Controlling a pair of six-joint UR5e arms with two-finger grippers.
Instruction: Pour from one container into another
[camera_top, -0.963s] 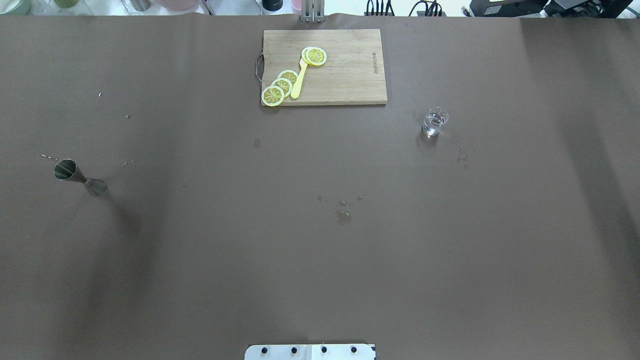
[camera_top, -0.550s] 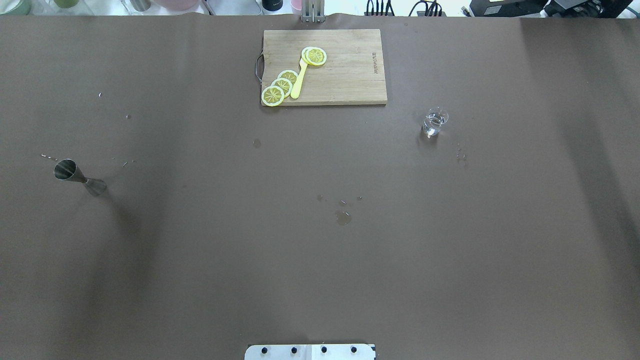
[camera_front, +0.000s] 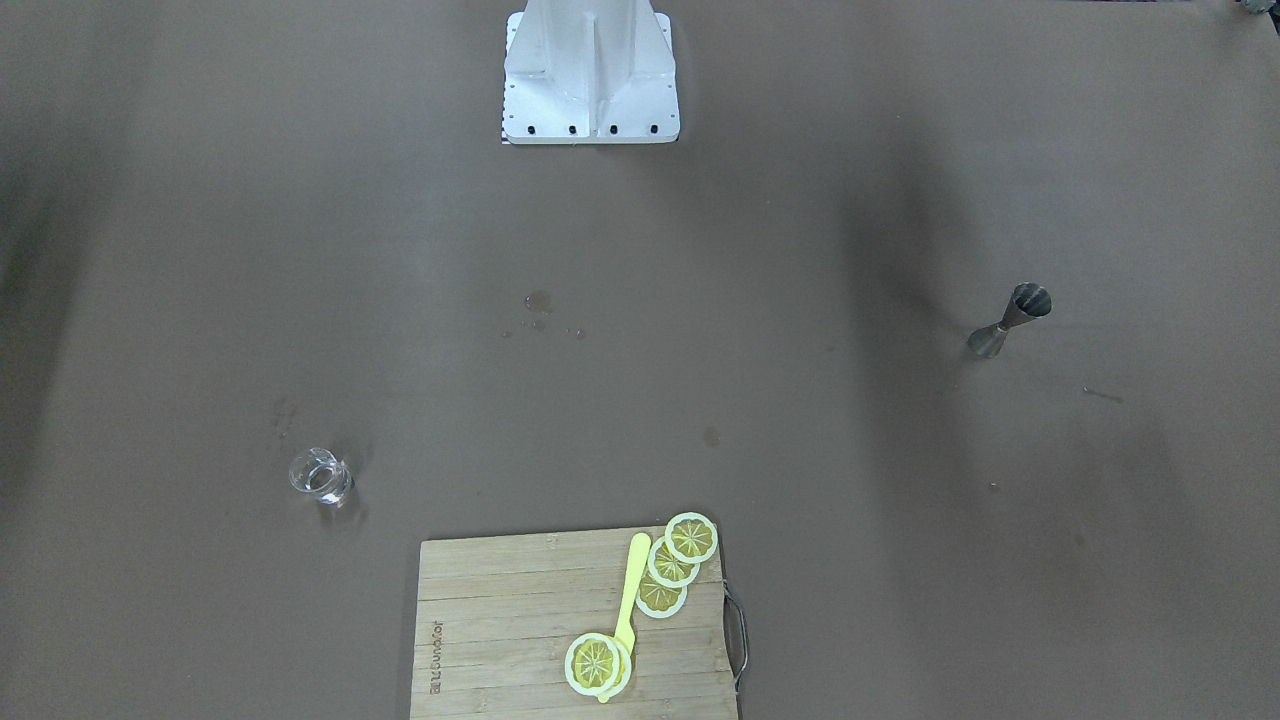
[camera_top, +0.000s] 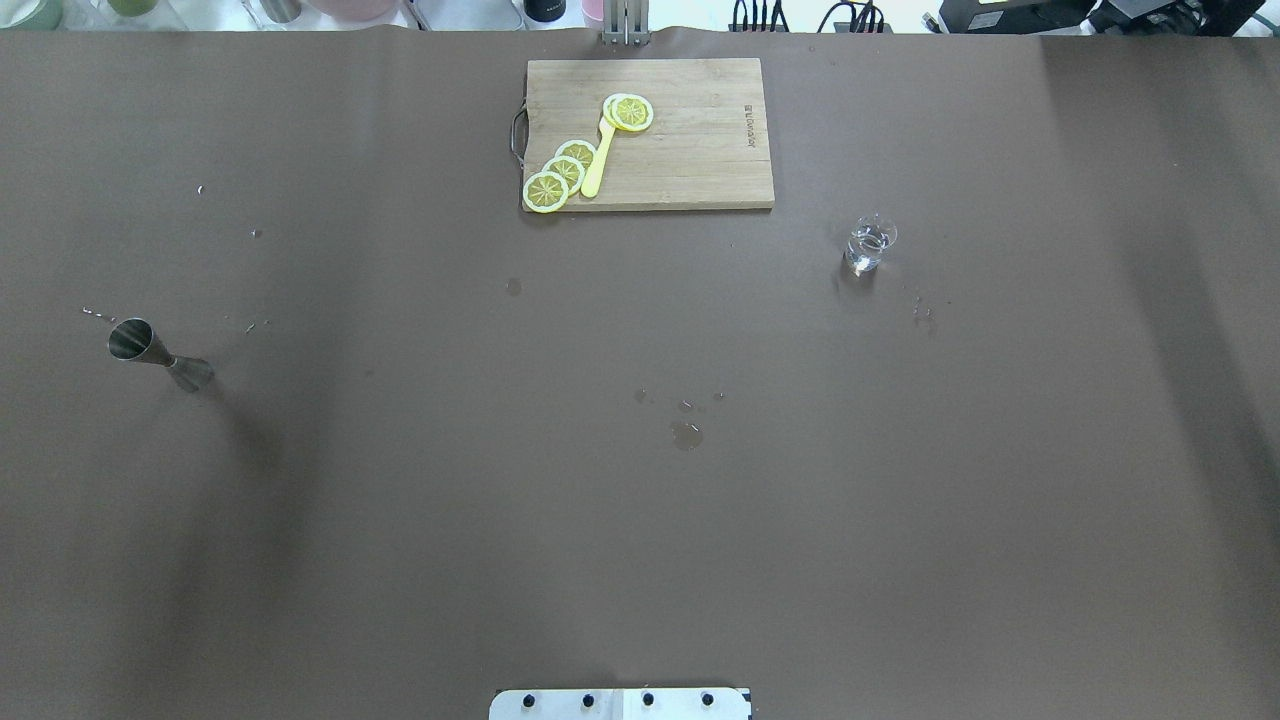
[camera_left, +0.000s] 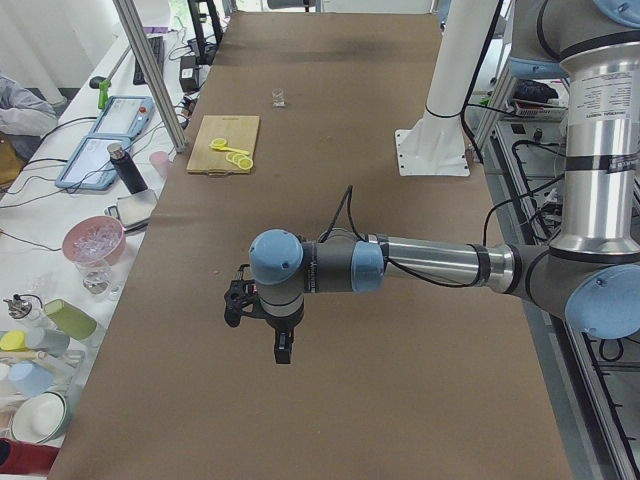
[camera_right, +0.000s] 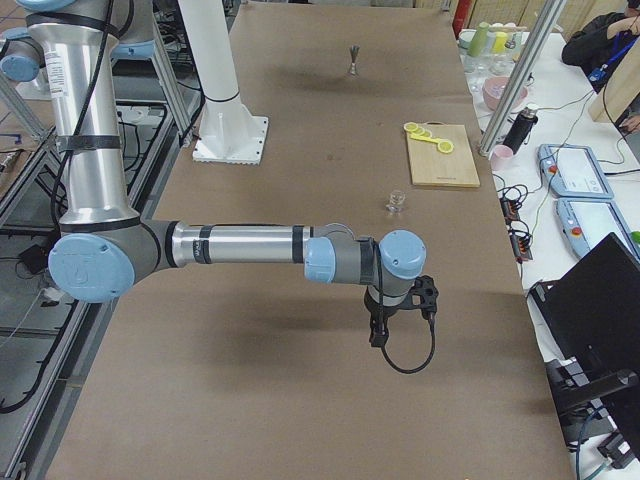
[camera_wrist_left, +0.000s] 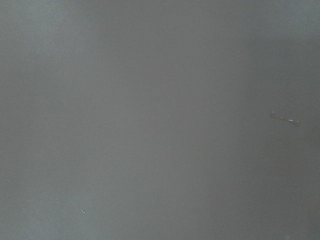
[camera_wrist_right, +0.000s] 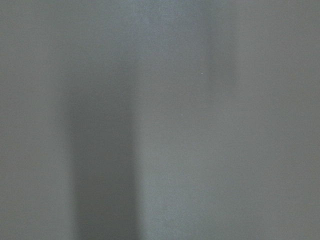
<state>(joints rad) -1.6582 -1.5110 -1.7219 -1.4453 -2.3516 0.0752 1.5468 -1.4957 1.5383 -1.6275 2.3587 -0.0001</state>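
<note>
Glass tumbler (camera_front: 320, 476) stands upright in the front-facing view, on the brown tabletop (camera_front: 800, 200) near one corner of the wooden cutting board (camera_front: 500, 620), on my right side. The frame cuts off the board's lower edge. The tumbler is short, round and clear; I cannot make out its contents here. The jigger (camera_front: 1010, 320), a dull grey hourglass, stands upright on my left side, well apart from the tumbler. Lemon slices (camera_front: 692, 537) and a yellow knife (camera_front: 630, 590) lie on the board.

From overhead, the tumbler sits in the right half and the jigger near the left edge. The glass shows a thick base and a bright glint inside. Small wet spots (camera_top: 686, 435) mark the middle of the tabletop.

In the exterior left view my left gripper (camera_left: 284, 350) hangs pointing down over bare tabletop. I cannot tell whether its fingers are apart or together. The tumbler is a tiny speck far along the tabletop, and I cannot pick out the jigger.

In the exterior right view my right gripper (camera_right: 378, 335) also points down over bare tabletop, and again I cannot tell its state. The tumbler stands beyond it, between it and the board, apart from it; the jigger is at the far end.

Both wrist views show only blurred grey-brown surface, the left with a thin glinting streak (camera_wrist_left: 285, 119), the right with a dark shadow band (camera_wrist_right: 100, 150).
</note>
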